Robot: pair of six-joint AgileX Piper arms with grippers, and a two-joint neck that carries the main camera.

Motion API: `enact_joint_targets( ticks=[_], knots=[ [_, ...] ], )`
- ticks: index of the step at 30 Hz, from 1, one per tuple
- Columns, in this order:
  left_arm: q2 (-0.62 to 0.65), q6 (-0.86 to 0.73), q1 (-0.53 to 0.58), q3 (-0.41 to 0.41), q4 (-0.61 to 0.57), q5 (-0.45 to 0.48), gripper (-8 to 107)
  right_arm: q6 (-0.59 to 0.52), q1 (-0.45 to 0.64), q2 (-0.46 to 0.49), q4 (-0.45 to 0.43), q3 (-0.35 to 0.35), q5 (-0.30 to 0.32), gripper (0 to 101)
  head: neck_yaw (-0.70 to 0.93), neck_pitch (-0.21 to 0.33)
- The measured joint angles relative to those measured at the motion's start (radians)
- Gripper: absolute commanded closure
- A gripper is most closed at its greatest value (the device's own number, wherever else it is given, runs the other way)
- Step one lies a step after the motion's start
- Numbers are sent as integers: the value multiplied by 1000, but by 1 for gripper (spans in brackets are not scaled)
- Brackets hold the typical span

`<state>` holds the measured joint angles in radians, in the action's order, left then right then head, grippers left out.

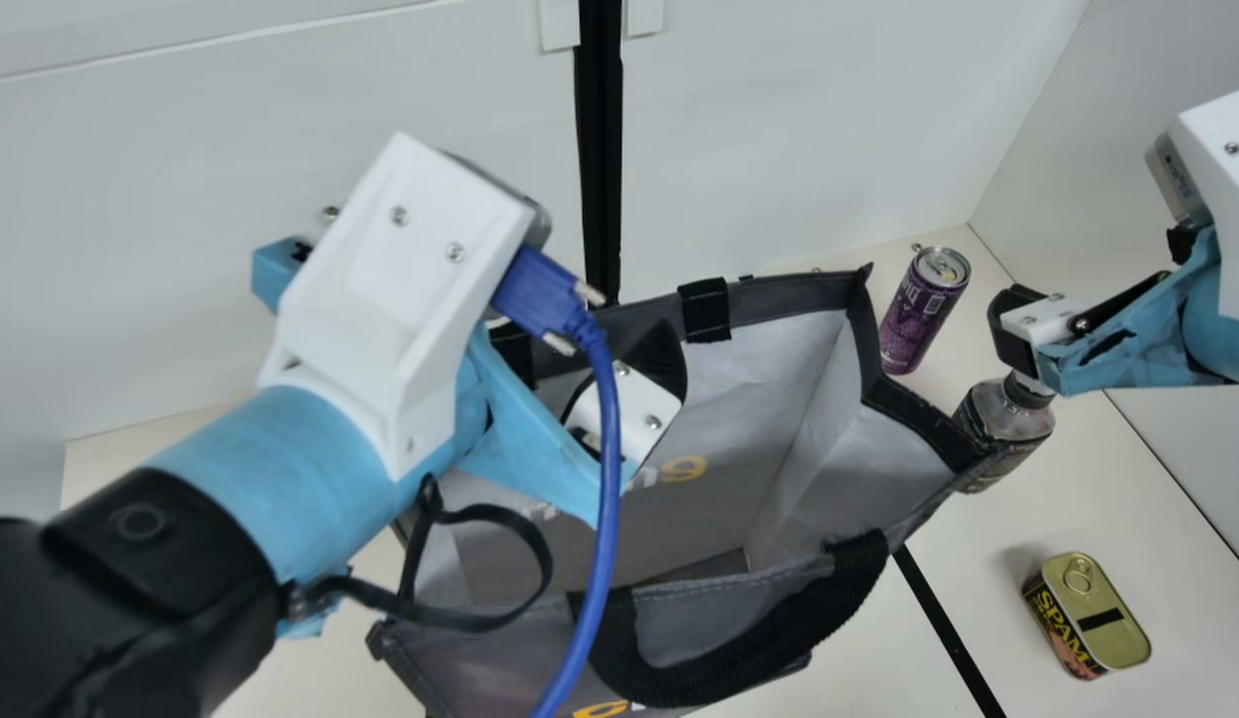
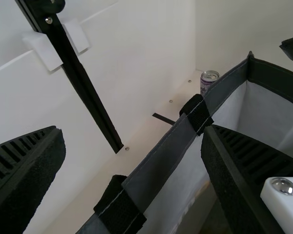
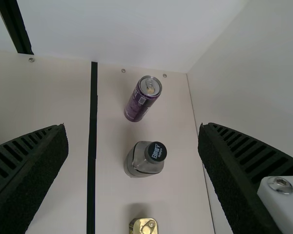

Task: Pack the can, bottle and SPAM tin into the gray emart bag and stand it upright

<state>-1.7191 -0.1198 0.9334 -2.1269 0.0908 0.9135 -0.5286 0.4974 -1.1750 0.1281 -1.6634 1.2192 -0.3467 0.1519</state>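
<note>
The metal can and SPAM tin are shining; the plastic bottle is gleaming. The gray bag is showing a rough, matt cloth handle.

The left tool partly blocks the bag's open mouth; room separates bottle and SPAM tin.

A white back wall rose beyond the left gripper, with a black upright post against it. Past the right gripper, a pale side wall met it at a corner. Beneath both lay the cream table, a black strip running below the right gripper; soft light fell over it.
</note>
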Motion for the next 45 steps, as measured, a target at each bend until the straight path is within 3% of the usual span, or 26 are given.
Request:
enact_joint_targets(
  ticks=[23,32,38,45],
  knots=[
    [-176,-188,-35,-128,-146,144,9,0,0,0,0,0,0,6,-2,0],
    [-194,-207,-33,-148,-143,179,69,0,0,0,0,0,0,6,-2,0],
    [-190,-152,-27,-146,-76,180,107,0,0,0,0,0,0,6,-2,0],
    [-162,-27,-19,-122,57,195,107,0,0,0,0,0,0,6,0,0]
  ],
)
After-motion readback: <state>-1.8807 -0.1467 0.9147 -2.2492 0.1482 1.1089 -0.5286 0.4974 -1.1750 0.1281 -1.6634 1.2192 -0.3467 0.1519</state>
